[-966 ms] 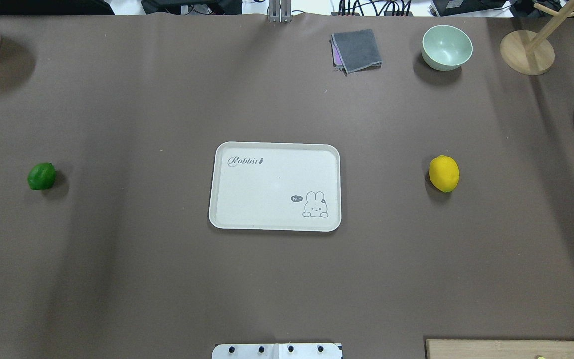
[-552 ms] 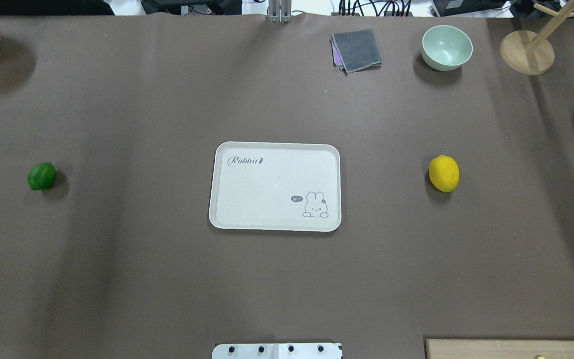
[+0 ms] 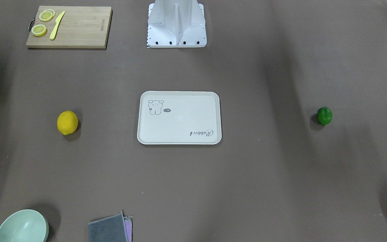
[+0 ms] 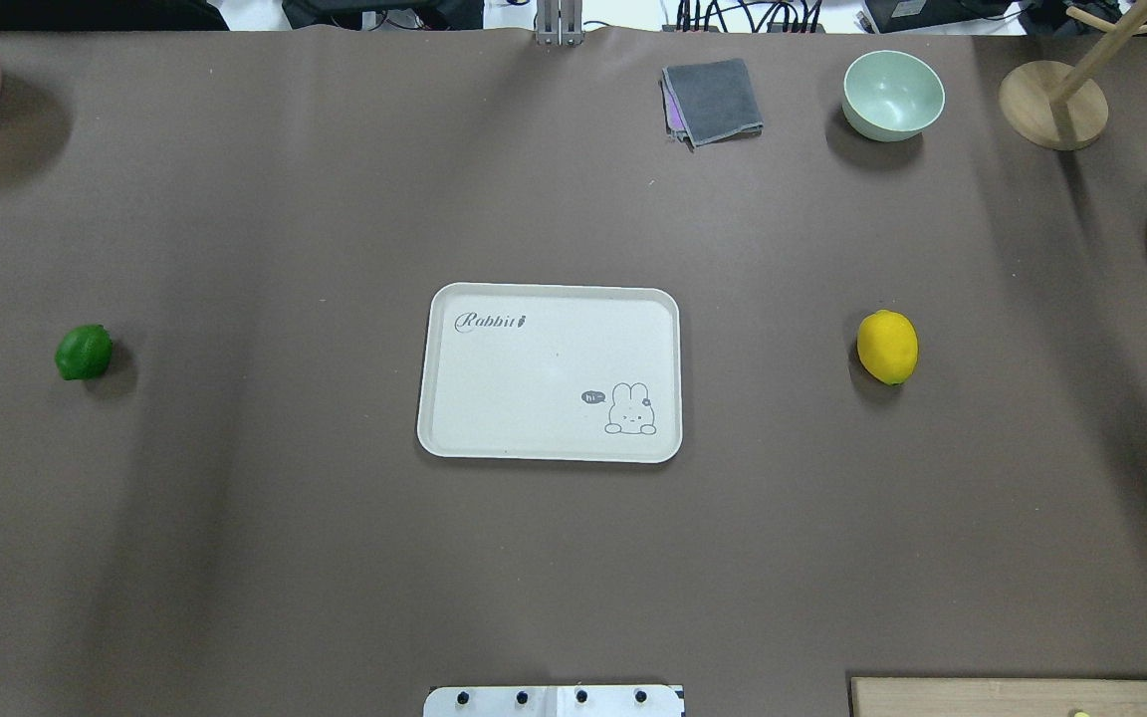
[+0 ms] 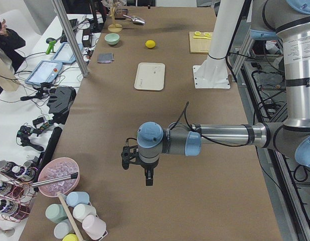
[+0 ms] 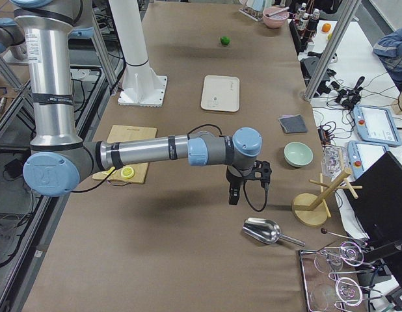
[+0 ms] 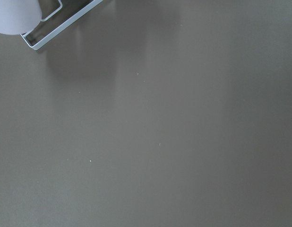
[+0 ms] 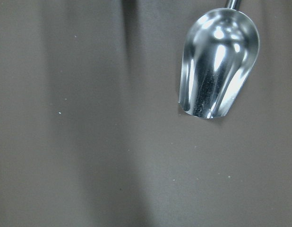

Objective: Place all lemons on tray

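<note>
Nothing of the task appears done yet; both lemons lie on the bench and the tray (image 4: pixel 534 373) holds nothing. The yellow lemon (image 4: pixel 887 347) sits between the right tool (image 6: pixel 248 188) and the tray, well apart from both. The green lemon (image 4: pixel 84 352) sits likewise between the left tool (image 5: pixel 137 173) and the tray. The right tool hangs over the bench near a metal scoop (image 6: pixel 263 231); the left tool hangs over bare bench. Only the side views show the tools, so one cannot tell whether their fingers stand apart or together. Two pick-ups and two placements seem to remain.
</note>
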{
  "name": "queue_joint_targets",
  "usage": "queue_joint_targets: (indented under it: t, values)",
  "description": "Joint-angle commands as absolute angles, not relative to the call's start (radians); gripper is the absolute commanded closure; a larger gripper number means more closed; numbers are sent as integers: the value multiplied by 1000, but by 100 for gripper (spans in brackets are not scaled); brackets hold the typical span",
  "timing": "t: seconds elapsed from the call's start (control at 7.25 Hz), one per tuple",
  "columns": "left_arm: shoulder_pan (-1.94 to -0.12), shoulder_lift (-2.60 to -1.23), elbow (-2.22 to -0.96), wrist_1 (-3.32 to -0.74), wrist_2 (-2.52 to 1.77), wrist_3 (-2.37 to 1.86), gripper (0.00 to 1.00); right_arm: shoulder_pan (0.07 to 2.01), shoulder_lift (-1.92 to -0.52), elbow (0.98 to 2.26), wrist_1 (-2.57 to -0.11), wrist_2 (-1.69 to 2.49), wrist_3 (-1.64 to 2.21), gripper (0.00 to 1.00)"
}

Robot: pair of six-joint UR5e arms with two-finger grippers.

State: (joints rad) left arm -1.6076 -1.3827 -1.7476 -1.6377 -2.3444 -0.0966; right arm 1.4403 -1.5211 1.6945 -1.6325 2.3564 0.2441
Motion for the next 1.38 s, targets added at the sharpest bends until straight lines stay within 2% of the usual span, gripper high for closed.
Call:
queue_joint_targets:
  t: [0.0, 0.14, 0.41, 0.69, 1.24]
  values:
    - [-1594, -1425, -1714, -1635, -2347, -101, 2, 1347, -1459, 1709, -1635, 2356, 360, 0]
    - [-1542, -1465, -1713, -1637, -2347, -171, 2, 1309, -1457, 1719, -1625, 2356, 432, 0]
    - [-1336, -1589, -1703, -1628, -2330, -387, 2, 1211, -1366, 1710, -1626, 2355, 489, 0]
    - [-1223, -1644, -1687, -1628, -2309, -442, 2, 1113, -1287, 1701, -1628, 2352, 590, 0]
    - [-1157, -1695, -1686, -1628, -2318, -443, 2, 1003, -1209, 1636, -1624, 2353, 594, 1]
